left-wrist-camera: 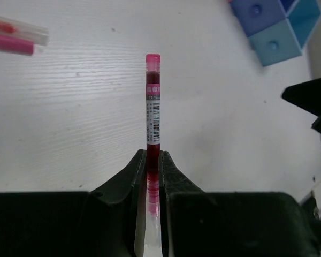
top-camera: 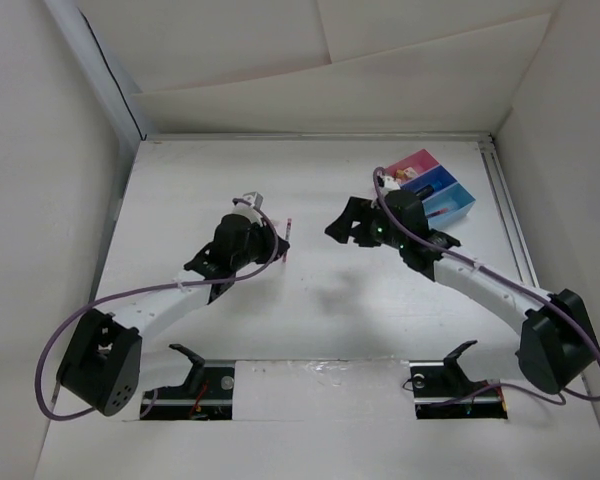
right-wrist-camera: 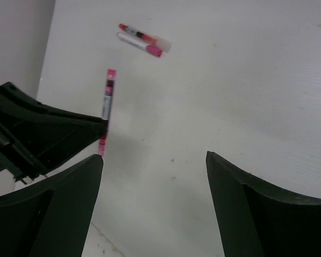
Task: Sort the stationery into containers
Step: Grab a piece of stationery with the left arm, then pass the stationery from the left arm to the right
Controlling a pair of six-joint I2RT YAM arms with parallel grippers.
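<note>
Sorting looks well under way. Across the counter [top-camera: 200,180], the containers [top-camera: 432,186] sit well right of the left claw [left-wrist-camera: 153,160], clenched on one pink pen [left-wrist-camera: 153,101]. The right claw [right-wrist-camera: 154,158] gapes empty. Two pens [left-wrist-camera: 13,36] lie ahead-left, unsorted.

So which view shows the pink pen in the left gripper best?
Left wrist. The pink pen stands centred and large, its lower end clamped in the left gripper, label visible. The right wrist view shows it smaller, from the side, at the left gripper's tip. The top view gives only a thin pink sliver.
</note>
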